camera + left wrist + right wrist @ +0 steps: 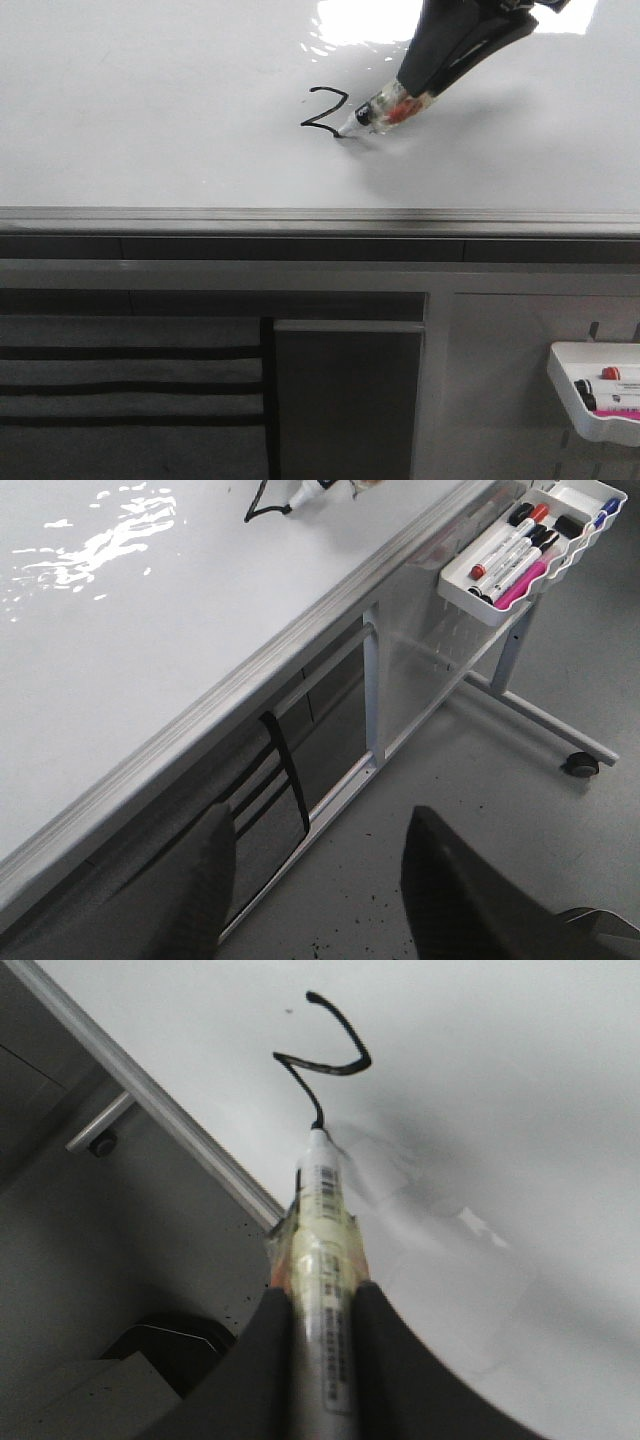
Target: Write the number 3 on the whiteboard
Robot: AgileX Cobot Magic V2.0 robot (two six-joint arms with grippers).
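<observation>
The whiteboard (150, 110) is large, glossy and white, with a grey edge strip (300, 218). On it is the black stroke of the number 3 (325, 110): an upper curve, then a slant back to the pen tip. My right gripper (420, 88) is shut on a white-bodied marker (378, 113) whose tip touches the board at the stroke's lower end. The right wrist view shows the marker (322, 1250) between the fingers and the stroke (325, 1055) beyond it. My left gripper (320, 880) is open and empty, off the board's front edge above the floor.
A small white tray (560, 385) of markers hangs on the frame below the board at the right; it also shows in the left wrist view (455, 580). The board's frame leg ends in a caster (580, 765). Glare (365, 20) lies at the board's far side.
</observation>
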